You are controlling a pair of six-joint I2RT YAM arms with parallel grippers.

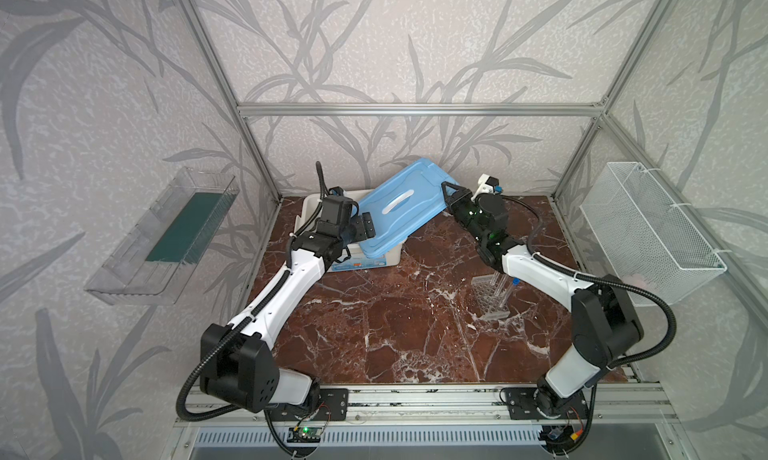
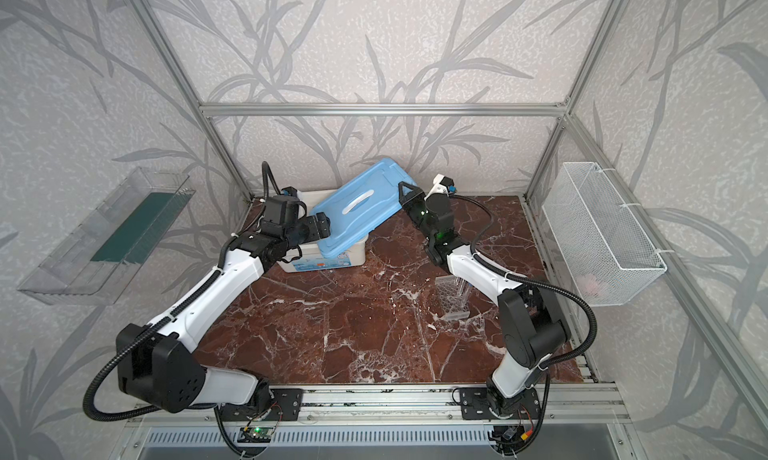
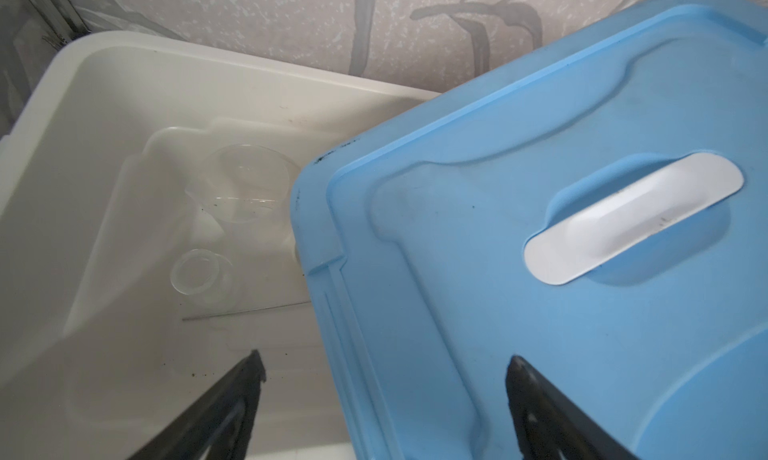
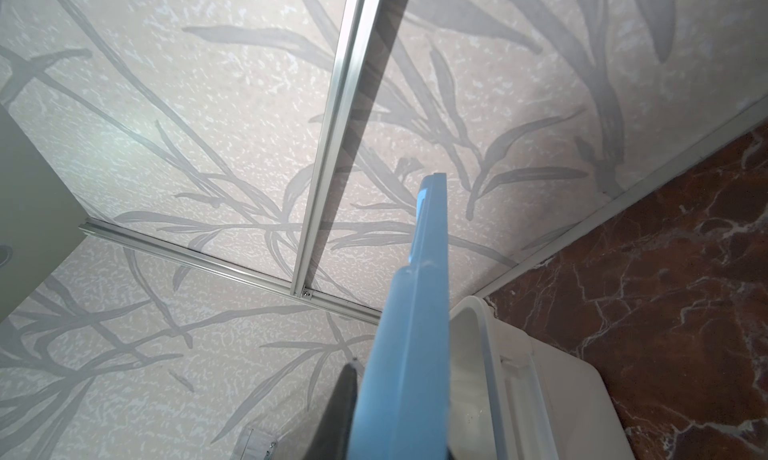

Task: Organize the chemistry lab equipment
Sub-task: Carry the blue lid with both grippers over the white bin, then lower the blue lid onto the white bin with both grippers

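The blue lid [image 1: 399,204] lies askew over the big white bin [image 1: 365,262], its far right end raised. My right gripper [image 1: 446,190] is shut on that raised edge; in the right wrist view the lid edge [image 4: 411,333] sits between the jaws of the right gripper [image 4: 399,416]. My left gripper [image 3: 386,364] is open at the lid's near left end, one finger over the bin and one over the lid. Inside the bin lie a clear beaker [image 3: 249,184], a small clear jar [image 3: 201,275] and a thin rod [image 3: 245,310]. The clear holed rack [image 1: 492,296] holds a blue-capped tube [image 1: 515,280].
A clear shelf tray [image 1: 166,238] hangs on the left wall and a white wire basket [image 1: 648,233] on the right wall. The bin stands at the back of the marble table [image 1: 395,333], close to the back wall. The right forearm passes just above the rack.
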